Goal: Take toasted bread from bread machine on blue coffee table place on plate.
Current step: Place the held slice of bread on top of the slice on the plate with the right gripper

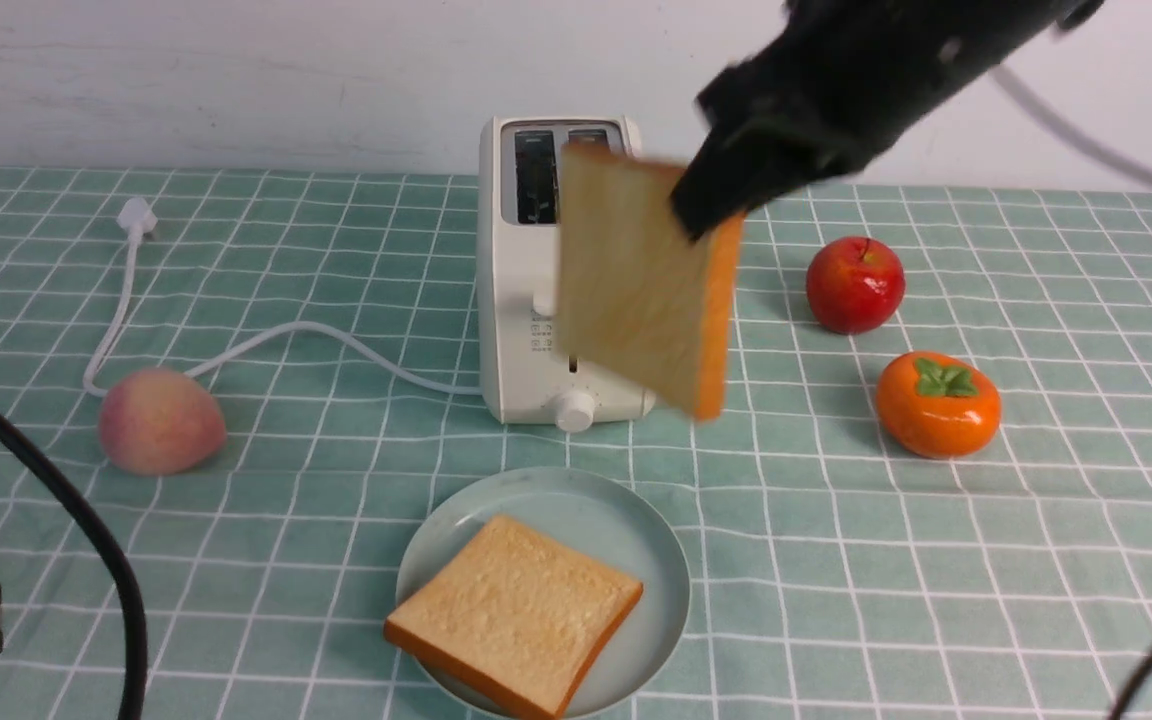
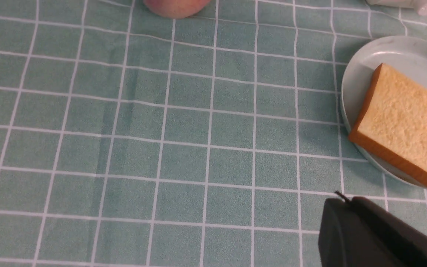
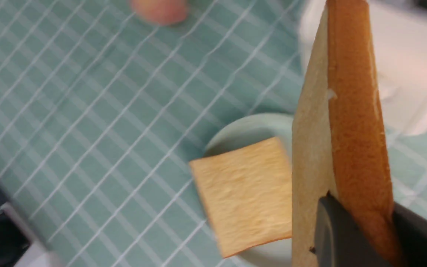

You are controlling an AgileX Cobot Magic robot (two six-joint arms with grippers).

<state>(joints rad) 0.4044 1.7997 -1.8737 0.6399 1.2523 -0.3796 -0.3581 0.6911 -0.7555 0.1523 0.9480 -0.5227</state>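
Note:
My right gripper (image 1: 711, 205) is shut on a slice of toasted bread (image 1: 641, 280) and holds it hanging in the air in front of the cream-white bread machine (image 1: 521, 300). In the right wrist view that slice (image 3: 350, 122) is pinched between the black fingers (image 3: 332, 230). A second slice (image 1: 516, 610) lies flat on the pale blue-green plate (image 1: 636, 545); it also shows in the left wrist view (image 2: 406, 122) and the right wrist view (image 3: 247, 189). My left gripper (image 2: 341, 202) is shut and empty, well above the blue coffee table (image 1: 936, 560) beside the plate (image 2: 391, 52).
A peach (image 1: 161, 420) lies at the left by the toaster's white cord (image 1: 276, 335). A red apple (image 1: 854, 283) and an orange persimmon (image 1: 938, 403) sit to the right of the toaster. A black cable (image 1: 76, 510) crosses the front left corner.

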